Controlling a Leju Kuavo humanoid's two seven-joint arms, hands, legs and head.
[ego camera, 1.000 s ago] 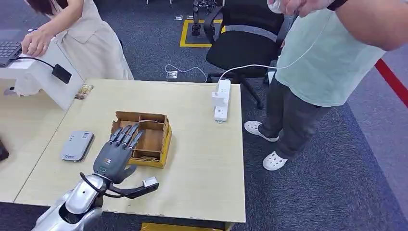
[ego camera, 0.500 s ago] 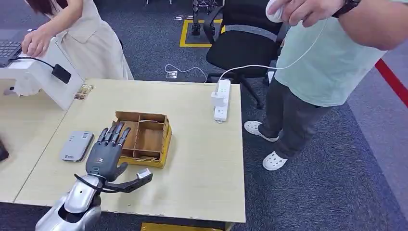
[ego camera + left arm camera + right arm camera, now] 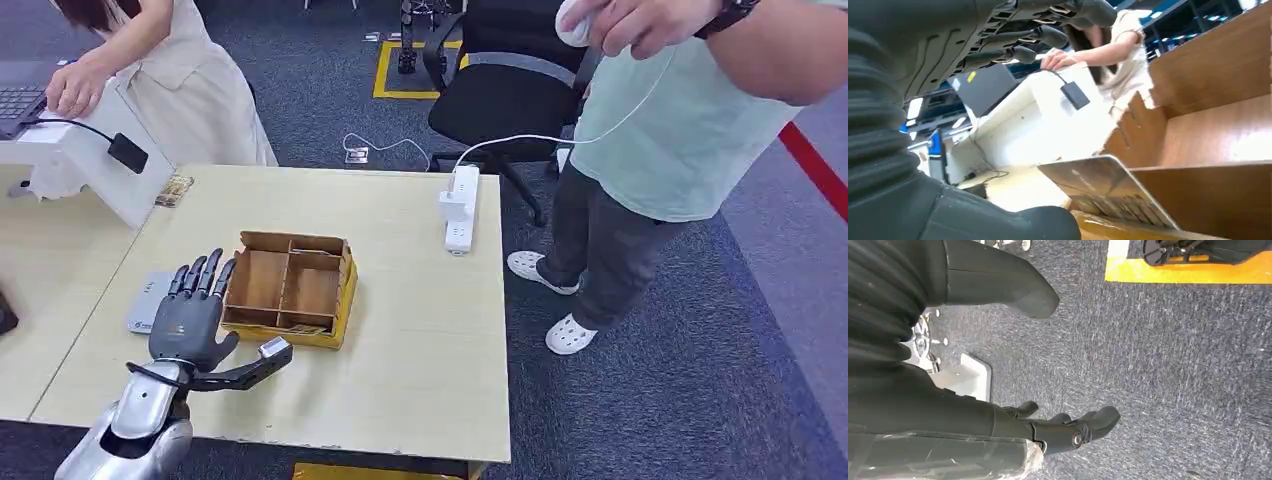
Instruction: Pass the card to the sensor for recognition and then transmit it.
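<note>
The card [image 3: 305, 328] lies in the front slot of the brown cardboard box [image 3: 340, 290]; in the left wrist view it is a shiny card [image 3: 1103, 192] leaning against the box wall [image 3: 1228, 125]. My left hand [image 3: 190, 315] hovers over the table just left of the box, fingers spread, thumb stretched toward the box, holding nothing. It partly covers the grey sensor [image 3: 148, 302] lying flat on the table. In the left wrist view its fingers [image 3: 1038, 35] reach out above the card. My right hand [image 3: 908, 405] hangs over the carpet, fingers apart and empty.
A white power strip [image 3: 459, 208] lies at the table's far right. One person in a light green shirt [image 3: 680, 130] stands to the right, holding a white cable. Another person [image 3: 190, 80] leans at a white desk [image 3: 90, 160] at the far left. An office chair [image 3: 510, 90] stands behind.
My left hand has drawn back from over the box and moved left, now lying over the sensor's right edge. The box and card stayed put.
</note>
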